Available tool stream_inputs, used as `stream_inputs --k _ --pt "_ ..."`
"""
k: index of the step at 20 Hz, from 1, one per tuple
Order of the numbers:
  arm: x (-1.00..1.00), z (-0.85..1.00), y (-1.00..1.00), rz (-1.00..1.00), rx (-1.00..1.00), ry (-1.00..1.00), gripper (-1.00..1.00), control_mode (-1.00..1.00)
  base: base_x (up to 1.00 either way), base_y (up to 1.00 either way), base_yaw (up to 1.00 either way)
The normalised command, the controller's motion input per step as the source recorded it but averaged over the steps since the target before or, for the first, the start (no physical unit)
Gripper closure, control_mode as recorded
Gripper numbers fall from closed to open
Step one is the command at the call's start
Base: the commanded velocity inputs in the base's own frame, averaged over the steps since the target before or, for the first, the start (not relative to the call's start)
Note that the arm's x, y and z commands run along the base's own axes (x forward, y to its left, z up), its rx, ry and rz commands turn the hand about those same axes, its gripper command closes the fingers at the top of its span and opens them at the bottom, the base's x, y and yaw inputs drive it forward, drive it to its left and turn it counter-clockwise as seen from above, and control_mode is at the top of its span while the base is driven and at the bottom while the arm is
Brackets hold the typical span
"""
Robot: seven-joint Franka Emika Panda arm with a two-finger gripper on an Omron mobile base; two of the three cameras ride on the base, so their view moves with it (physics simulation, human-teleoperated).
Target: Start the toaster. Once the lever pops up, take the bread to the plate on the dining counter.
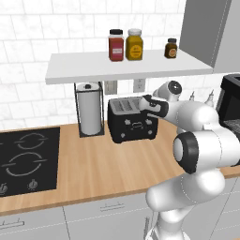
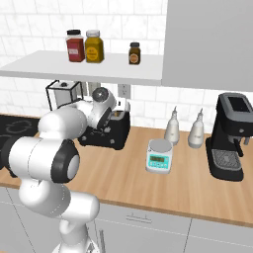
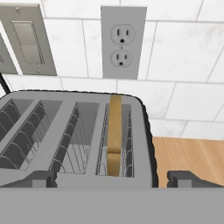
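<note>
1. Standing on edge in the rightmost slot of the toaster [image 3: 76,140], the bread [image 3: 114,131] shows me only its thin brown top edge, which pokes up a little above the slot rim.
2. I judge the slice light and fairly stiff but crumbly, so a hard squeeze could break it. The sensible hold is across its two flat faces at the exposed top edge, my fingers dropping either side of it inside the slot.
3. The wire guides sit close on both sides of the slice, so there is little room for my tips, and a skewed approach could catch on them.
4. My gripper [image 3: 113,178] hangs just above the toaster's near edge with its jaws spread wide and nothing between them; the two dark fingertips [image 3: 39,178] flank the bread's slot.
5. From the left base view my hand is over the toaster's right end, which rests on the wooden wall counter [image 1: 103,159] between the paper towel roll [image 1: 89,108] and my arm.
6. A wall outlet [image 3: 122,41] sits on the tiles directly behind.
</note>
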Motion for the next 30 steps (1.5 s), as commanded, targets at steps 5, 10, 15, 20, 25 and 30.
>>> stream_inputs --k 5,10,15,20,25,30 --pt "0.00 0.00 0.00 0.00 0.00 0.00 -1.00 -1.00 0.00 0.00 0.00" --pt "0.00 0.00 0.00 0.00 0.00 0.00 -1.00 -1.00 0.00 0.00 0.00" --pt "0.00 0.00 0.00 0.00 0.00 0.00 -1.00 -1.00 0.00 0.00 0.00" --pt "0.00 0.00 0.00 0.00 0.00 0.00 -1.00 -1.00 0.00 0.00 0.00" --pt "0.00 0.00 0.00 0.00 0.00 0.00 -1.00 -1.00 0.00 0.00 0.00" --pt "0.00 0.00 0.00 0.00 0.00 0.00 -1.00 -1.00 0.00 0.00 0.00"
